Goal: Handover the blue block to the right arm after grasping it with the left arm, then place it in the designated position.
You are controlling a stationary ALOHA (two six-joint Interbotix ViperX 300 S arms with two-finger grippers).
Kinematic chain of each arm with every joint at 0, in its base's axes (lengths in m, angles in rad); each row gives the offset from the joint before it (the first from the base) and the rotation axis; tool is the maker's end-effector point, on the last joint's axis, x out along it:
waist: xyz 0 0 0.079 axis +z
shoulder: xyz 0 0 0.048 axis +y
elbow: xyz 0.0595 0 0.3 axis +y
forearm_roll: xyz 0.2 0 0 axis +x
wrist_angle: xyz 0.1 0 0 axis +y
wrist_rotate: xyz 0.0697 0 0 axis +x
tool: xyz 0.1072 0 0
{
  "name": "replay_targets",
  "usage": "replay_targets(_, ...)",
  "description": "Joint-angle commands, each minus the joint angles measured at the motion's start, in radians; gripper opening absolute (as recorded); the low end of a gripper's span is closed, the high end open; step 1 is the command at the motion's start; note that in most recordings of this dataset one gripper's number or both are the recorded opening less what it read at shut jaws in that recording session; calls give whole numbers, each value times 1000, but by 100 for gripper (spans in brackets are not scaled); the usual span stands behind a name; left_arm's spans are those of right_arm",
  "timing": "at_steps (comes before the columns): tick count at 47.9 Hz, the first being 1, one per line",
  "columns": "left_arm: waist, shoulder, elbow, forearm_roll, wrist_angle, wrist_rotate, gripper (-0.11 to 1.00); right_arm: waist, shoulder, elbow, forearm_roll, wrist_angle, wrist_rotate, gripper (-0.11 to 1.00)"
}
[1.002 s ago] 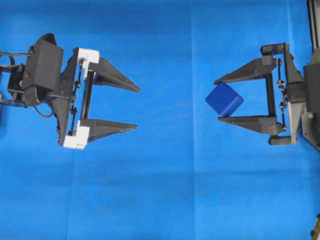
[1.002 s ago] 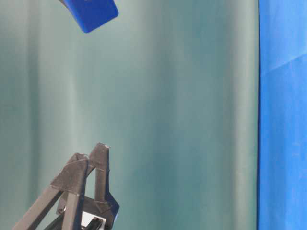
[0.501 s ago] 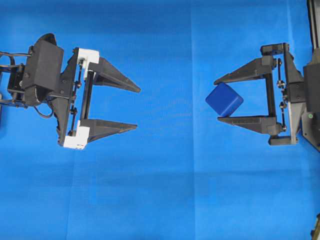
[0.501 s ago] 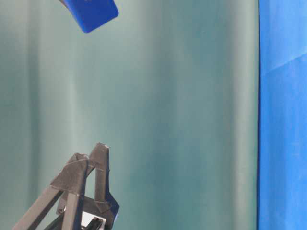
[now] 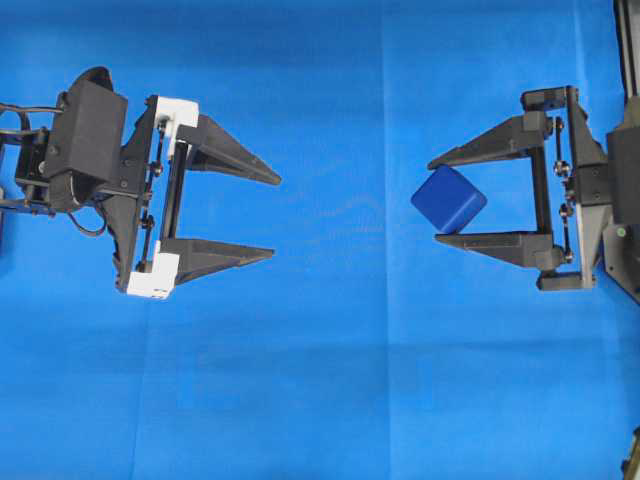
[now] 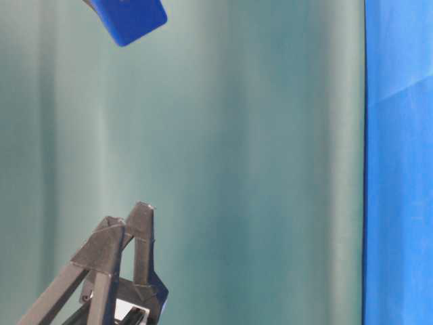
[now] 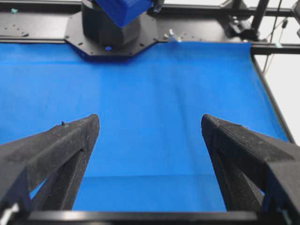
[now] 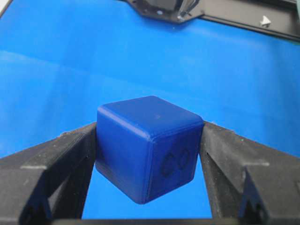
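Observation:
The blue block (image 5: 449,198) hangs above the cloth, tilted on a corner, pinched between the two black fingertips of my right gripper (image 5: 436,198). In the right wrist view the block (image 8: 147,145) fills the gap of the gripper (image 8: 149,133), and both pads press its sides. My left gripper (image 5: 276,217), with white finger bases, stands wide open on the left, well apart from the block. Nothing lies between the fingers of this gripper (image 7: 150,122) in the left wrist view. The block's corner (image 6: 128,19) shows at the top of the table-level view, and the block (image 7: 123,9) also appears far ahead in the left wrist view.
Bright blue cloth (image 5: 340,380) covers the table. The right arm's black base (image 7: 111,33) stands at the far edge in the left wrist view. A teal backdrop (image 6: 257,169) fills the table-level view, with black gripper fingers (image 6: 128,237) at the bottom left.

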Motion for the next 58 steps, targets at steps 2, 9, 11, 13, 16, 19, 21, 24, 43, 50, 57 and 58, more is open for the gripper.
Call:
replay_targets(2,-2,-17,-18,2,-6,2,93,-2,-6,-21,0,-3,2,52)
replay_targets(9,-2,-17,-20,2,-6,2,93,-2,-6,-21,2,-3,2,52)
replay_targets(11,-2,-17,-20,3,-6,2,93,-2,-5,-21,2,-3,2,52)
replay_targets(13,-2,-17,-20,3,-6,2,93,-2,-6,-21,2,-3,2,52)
replay_targets(16,-2,-17,-20,3,-6,2,93,-2,-6,-21,2,-2,3,52)
replay_targets(19,-2,-17,-20,2,-5,2,93,-2,-6,-21,5,8,3,52)
replay_targets(21,-2,-17,-20,3,-6,2,93,-2,-6,-21,6,18,5,52)
replay_targets(24,-2,-17,-20,3,-6,2,93,-2,-5,-21,8,37,5,52)
replay_targets(43,-2,-17,-23,2,-6,0,93,-2,0,-21,67,229,5,52)
replay_targets(50,0,-17,-26,2,-6,2,93,-2,0,-21,74,270,5,52)
replay_targets(57,2,-17,-26,2,-6,0,93,-2,2,-21,74,275,5,52)
replay_targets(58,2,-17,-26,2,-6,2,93,-2,2,-21,74,275,5,52)
